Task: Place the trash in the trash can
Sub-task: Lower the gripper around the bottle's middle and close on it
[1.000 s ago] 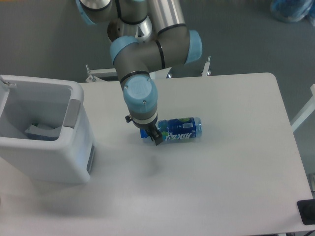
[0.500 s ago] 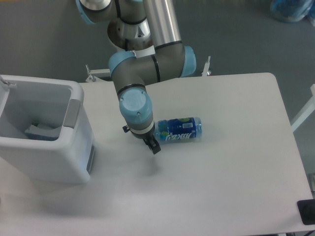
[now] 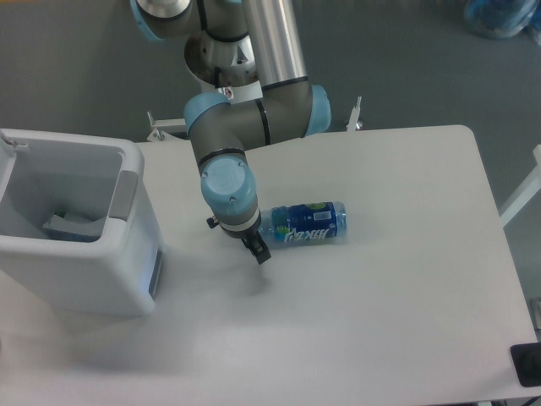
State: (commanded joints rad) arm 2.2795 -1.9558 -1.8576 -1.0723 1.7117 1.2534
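Note:
The small bottle with a blue label lies on its side in the middle of the white table. My gripper hangs just left of the bottle's left end, close to the tabletop. The round blue wrist above hides most of it. Only one dark fingertip shows, with nothing in it. At the table's left end stands the trash can, a big white bin with a grey panel at its rim. Something pale and flat lies at its bottom; I cannot tell whether it is the bag.
A black flat object sits at the table's bottom right corner. Beyond the table at top right, a blue bundle lies on the grey floor. The arm's base rises behind the table's far edge.
The wrist and gripper have come down toward the table, beside the bottle's left end. The bottle has stayed where it was.

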